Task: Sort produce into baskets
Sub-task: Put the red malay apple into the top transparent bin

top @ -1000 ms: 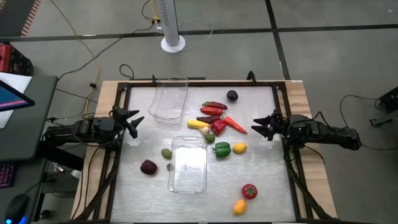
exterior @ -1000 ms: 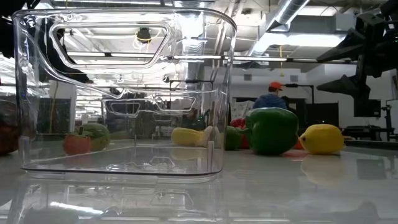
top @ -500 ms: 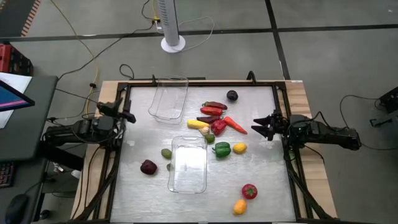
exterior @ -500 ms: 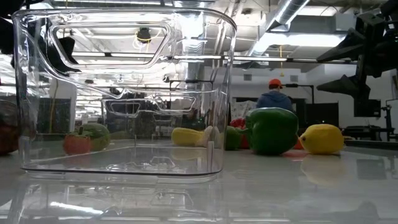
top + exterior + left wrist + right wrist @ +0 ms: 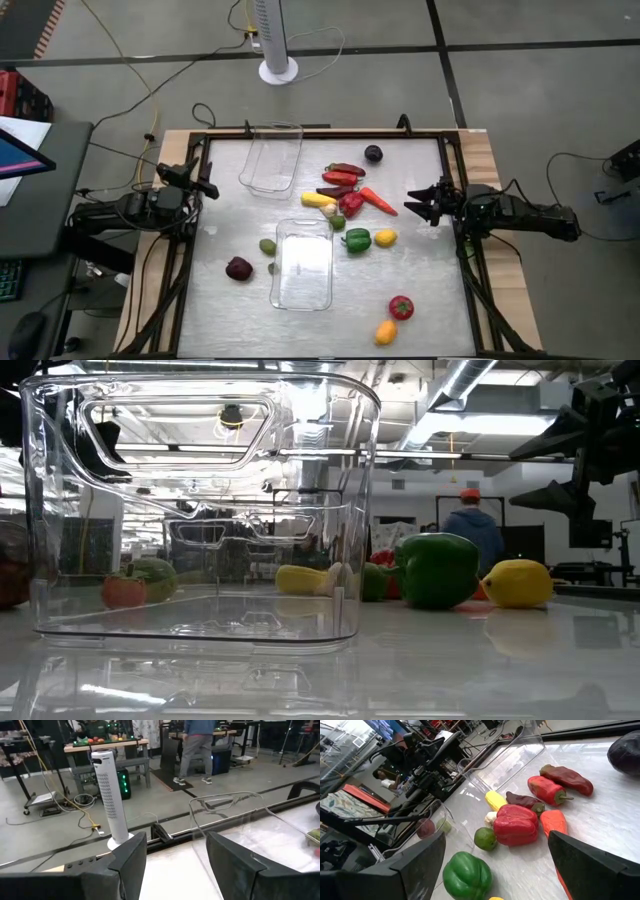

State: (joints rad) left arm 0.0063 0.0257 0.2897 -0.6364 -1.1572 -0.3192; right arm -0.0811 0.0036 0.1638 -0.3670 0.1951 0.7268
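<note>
Looking from above, both clear baskets [image 5: 272, 159] [image 5: 303, 263] are empty and all produce [image 5: 350, 203] lies loose on the surface [image 5: 420, 270]. Left gripper [image 5: 198, 184] and right gripper [image 5: 420, 203] wait at opposite edges. Wrist views show the left fingers partly open and the right fingers spread wide, both, holding nothing; sorting is not begun.

No text, label, brand or number can be read in any view — not on the baskets, the produce or the table.
</note>
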